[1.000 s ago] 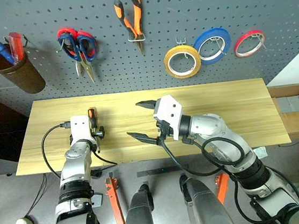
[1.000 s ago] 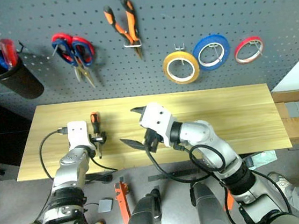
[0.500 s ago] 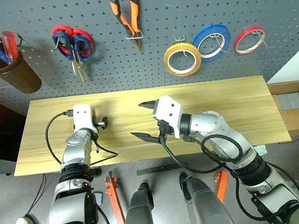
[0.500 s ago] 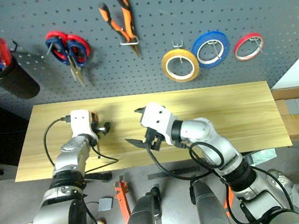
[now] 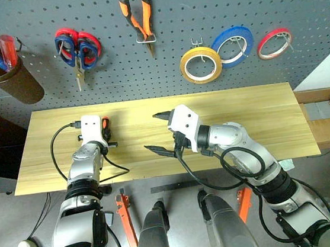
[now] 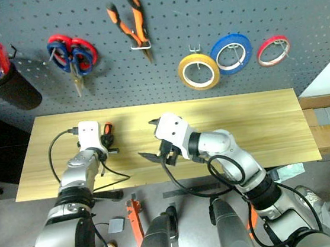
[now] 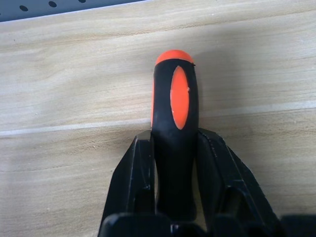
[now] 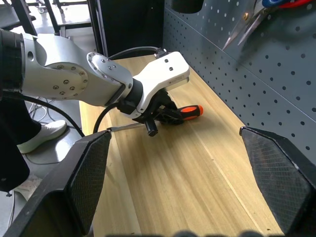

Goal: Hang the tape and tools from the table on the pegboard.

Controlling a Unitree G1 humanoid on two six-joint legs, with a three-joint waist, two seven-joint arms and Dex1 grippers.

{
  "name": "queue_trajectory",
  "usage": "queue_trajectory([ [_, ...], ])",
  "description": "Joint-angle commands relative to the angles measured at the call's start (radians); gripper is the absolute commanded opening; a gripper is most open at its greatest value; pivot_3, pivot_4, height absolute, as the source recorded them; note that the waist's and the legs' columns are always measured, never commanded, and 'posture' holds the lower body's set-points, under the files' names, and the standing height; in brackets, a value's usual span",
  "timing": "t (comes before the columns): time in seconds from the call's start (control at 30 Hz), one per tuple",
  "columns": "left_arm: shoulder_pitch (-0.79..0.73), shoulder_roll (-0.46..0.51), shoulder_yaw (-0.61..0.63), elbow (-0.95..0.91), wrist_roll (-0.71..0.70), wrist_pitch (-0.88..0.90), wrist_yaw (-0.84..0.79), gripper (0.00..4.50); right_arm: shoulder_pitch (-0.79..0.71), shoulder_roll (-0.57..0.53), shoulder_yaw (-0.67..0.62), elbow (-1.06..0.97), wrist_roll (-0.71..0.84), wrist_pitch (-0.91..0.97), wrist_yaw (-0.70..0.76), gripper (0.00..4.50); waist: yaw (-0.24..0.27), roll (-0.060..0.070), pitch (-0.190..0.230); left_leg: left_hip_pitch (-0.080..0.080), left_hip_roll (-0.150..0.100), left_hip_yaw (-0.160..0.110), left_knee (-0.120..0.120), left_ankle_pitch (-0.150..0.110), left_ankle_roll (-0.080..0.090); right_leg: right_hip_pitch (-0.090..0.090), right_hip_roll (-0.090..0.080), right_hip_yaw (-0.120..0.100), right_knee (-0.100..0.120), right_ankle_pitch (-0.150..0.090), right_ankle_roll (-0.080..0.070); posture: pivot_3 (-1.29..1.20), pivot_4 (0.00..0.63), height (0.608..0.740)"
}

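workshop | pegboard [image 5: 200, 12] with hung tools | wood table [image 5: 259, 113]

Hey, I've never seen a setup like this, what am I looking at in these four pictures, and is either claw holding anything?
This is a two-armed humanoid robot at a wooden table in front of a grey pegboard. Two pictures come from cameras in its head, looking down over its arms. The other two come from a camera on each wrist, looking along that arm's black fingers.

The left gripper is shut on the screwdriver, gripping its orange-and-black handle; the tool lies on the table. The right gripper is open and holds nothing.

Already hanging on the board: pliers, scissors, and yellow tape beside a blue roll and a red roll. A cup at the board's left end holds more tools.
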Motion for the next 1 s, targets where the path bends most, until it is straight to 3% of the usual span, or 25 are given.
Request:
queue_trajectory([
  [0.03, 0.016, 0.007, 0.001, -0.039, -0.002, 0.008, 0.022, 0.8, -0.017, 0.015, -0.013, -0.009, 0.002, -0.033, 0.003, 4.5, 0.0, 0.0, 0.0, 0.0, 0.0, 0.0, 0.0, 0.0, 0.0, 0.0, 0.0, 0.0, 0.0, 0.0, 0.0, -0.11, 0.409, 0.74],
  [0.23, 0.214, -0.027, -0.041, -0.546, 0.044, 0.162, 0.091, 0.8, 0.0, 0.053, -0.098, -0.08, 0.172, -0.002, 0.071, 4.5, -0.001, -0.002, -0.001, -0.002, 0.0, -0.001, -0.001, -0.001, -0.002, -0.003, -0.002, 0.0, 0.001, 0.0, 0.0, -0.08, 0.353, 0.74],
  [0.37, 0.313, -0.111, 0.001, -0.932, 0.051, 0.332, 0.214, 0.8, 0.021, 0.056, -0.14, -0.122, 0.252, 0.022, 0.085, 4.5, 0.005, -0.005, -0.004, -0.005, -0.001, -0.003, -0.001, -0.002, -0.004, -0.004, -0.004, -0.002, 0.001, 0.003, -0.005, -0.05, 0.309, 0.74],
  [0.47, 0.346, -0.153, -0.016, -1.185, 0.099, 0.462, 0.277, 0.8, 0.032, 0.071, -0.163, -0.129, 0.279, 0.031, 0.055, 4.5, 0.009, -0.011, -0.009, -0.006, -0.002, -0.004, 0.0, -0.002, -0.004, -0.005, -0.005, -0.003, 0.0, 0.004, -0.005, -0.02, 0.273, 0.74],
  [0.57, 0.307, -0.121, -0.061, -1.34, 0.183, 0.513, 0.297, 0.8, 0.03, 0.093, -0.166, -0.113, 0.277, 0.013, 0.034, 4.5, 0.015, -0.016, -0.019, -0.007, -0.002, -0.004, 0.001, -0.001, -0.004, -0.005, -0.005, -0.003, 0.0, 0.004, -0.005, 0.0, 0.241, 0.74],
  [0.77, 0.144, 0.048, -0.063, -1.337, 0.302, 0.42, 0.288, 0.8, 0.0, 0.143, -0.174, -0.055, 0.256, -0.053, 0.008, 4.5, 0.02, -0.02, -0.055, -0.008, -0.001, -0.003, 0.0, 0.003, -0.011, -0.006, 0.0, -0.007, 0.001, 0.004, -0.005, 0.04, 0.2, 0.74],
  [1.0, -0.079, 0.212, 0.007, -1.091, 0.325, 0.14, 0.328, 0.8, -0.029, 0.175, -0.192, 0.026, 0.224, -0.161, -0.022, 4.5, 0.031, -0.024, -0.084, -0.008, 0.0, -0.003, 0.001, 0.004, -0.013, -0.006, 0.003, -0.007, 0.001, 0.005, -0.007, 0.04, 0.182, 0.74],
])
